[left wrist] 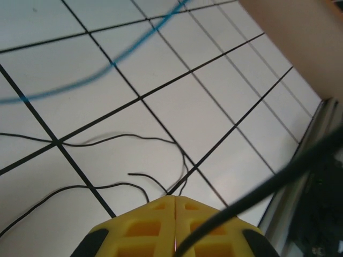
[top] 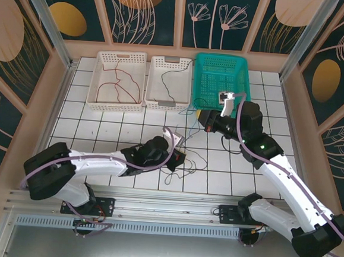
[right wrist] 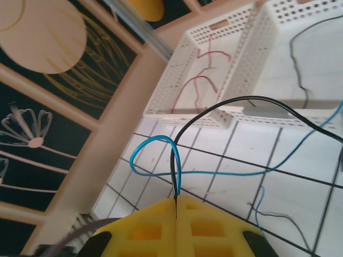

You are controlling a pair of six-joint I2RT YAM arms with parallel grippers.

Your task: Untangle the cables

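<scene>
White tiles (top: 119,115) hold tangled cables (right wrist: 155,138); right hand (right wrist: 176,202) pinches blue and black ones, left hand (left wrist: 174,198) closed, catch unclear.

Two white perforated plastic baskets (top: 95,78), one teal perforated plastic basket (top: 246,81), two white-and-black robot arms (top: 98,163), and several thin cables (right wrist: 155,137), too tangled to count.

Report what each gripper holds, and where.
Right gripper: blue and black cables, pinched mid-length between the fingers. Left gripper: fingers shut; hold cannot be told.
</scene>
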